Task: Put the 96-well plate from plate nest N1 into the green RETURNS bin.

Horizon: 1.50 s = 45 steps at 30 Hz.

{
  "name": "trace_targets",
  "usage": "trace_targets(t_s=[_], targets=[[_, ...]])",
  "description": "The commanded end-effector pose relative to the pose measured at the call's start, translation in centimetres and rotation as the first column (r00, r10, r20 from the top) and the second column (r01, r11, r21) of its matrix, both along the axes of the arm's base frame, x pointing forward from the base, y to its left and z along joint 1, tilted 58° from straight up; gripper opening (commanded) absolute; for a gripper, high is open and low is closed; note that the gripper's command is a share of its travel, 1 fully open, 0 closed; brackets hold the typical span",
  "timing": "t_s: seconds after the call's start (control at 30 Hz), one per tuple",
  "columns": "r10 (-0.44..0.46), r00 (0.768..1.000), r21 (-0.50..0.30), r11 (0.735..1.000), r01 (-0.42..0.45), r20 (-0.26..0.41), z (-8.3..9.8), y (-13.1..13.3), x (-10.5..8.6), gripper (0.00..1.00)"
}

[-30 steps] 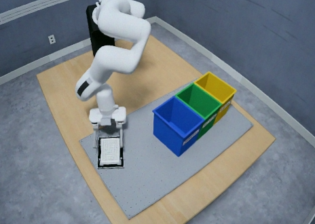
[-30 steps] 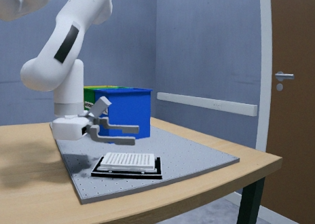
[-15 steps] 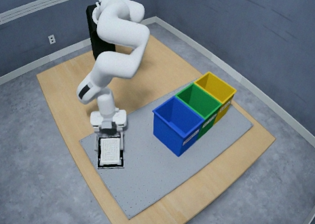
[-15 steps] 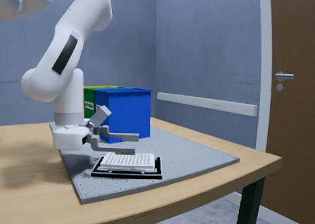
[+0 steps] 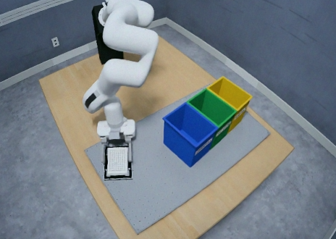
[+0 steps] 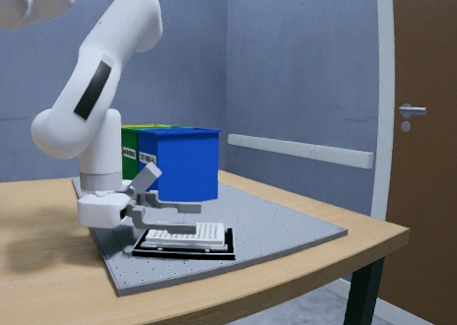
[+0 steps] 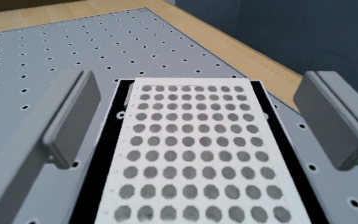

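1. Two grey fingers of my claw (image 5: pixel 117 161) (image 6: pixel 191 219) (image 7: pixel 203 120) stand apart, gripping nothing, one on each side of the white 96-well plate (image 5: pixel 118 160) (image 6: pixel 212 233) (image 7: pixel 195 150).
2. That plate, dimpled with round wells, sits in its black, rectangular nest (image 5: pixel 118 177) (image 6: pixel 231 248) (image 7: pixel 109 145).
3. Below lies a grey, hole-dotted board (image 5: pixel 156 190) (image 6: pixel 286 243) (image 7: pixel 55 50) on pale wood (image 5: pixel 170 222) (image 6: pixel 39 228) (image 7: pixel 205 35).
4. From above, right of me, three boxy bins stand upright: blue (image 5: pixel 181 143) (image 6: pixel 189 164) nearest, green (image 5: pixel 213 111) (image 6: pixel 130 164) between, yellow (image 5: pixel 232 92) farthest.
5. Blue-grey walls (image 5: pixel 282 41) (image 6: pixel 295 81) (image 7: pixel 300 30) rise beyond.
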State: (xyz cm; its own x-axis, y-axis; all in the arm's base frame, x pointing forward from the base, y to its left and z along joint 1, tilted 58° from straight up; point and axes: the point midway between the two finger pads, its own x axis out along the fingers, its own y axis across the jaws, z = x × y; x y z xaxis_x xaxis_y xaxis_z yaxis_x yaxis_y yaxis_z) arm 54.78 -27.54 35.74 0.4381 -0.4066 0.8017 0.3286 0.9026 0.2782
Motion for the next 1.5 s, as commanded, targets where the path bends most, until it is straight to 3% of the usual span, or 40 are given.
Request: trace_targets(t_s=[0.0,1.47], targets=[[0.000,1.000,-0.001,1.000,0.000,0.002,0.1,0.0,0.0,0.37],[0.000,1.000,-0.001,1.000,0.000,0.002,-1.0,-0.3,1.7,0.37]])
